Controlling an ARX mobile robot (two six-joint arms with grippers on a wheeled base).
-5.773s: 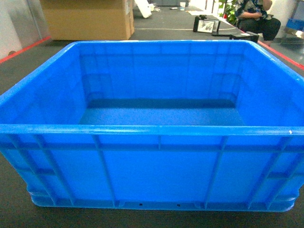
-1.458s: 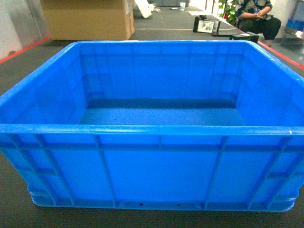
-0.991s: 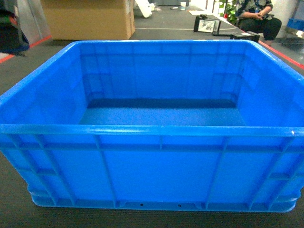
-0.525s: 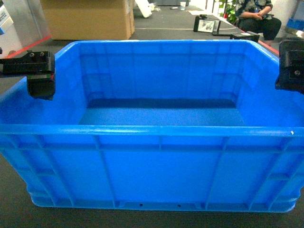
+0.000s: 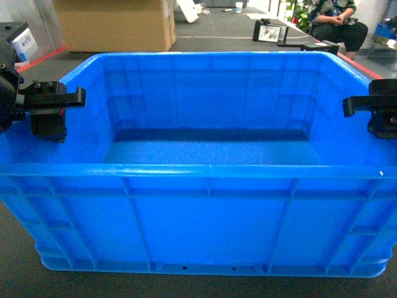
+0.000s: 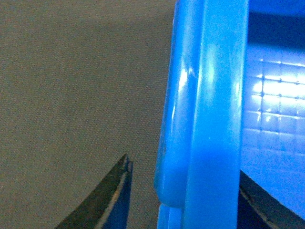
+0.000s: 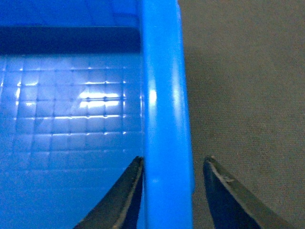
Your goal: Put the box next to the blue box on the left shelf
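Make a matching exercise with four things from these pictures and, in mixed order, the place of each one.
Things:
1. left gripper
2. right gripper
3. cardboard box
4. seated person

Places:
A. far right, behind the blue crate
B. over the crate's right rim, jaws open
C. far left on the floor
D. over the crate's left rim, jaws open

Pairs: 1-D, 2-B, 3-C, 4-A

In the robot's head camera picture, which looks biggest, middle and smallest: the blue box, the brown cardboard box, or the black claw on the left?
1. Blue box, biggest by far, though it is also nearest.
2. Cardboard box, farther back and cut off at the top.
3. Left gripper, smallest.
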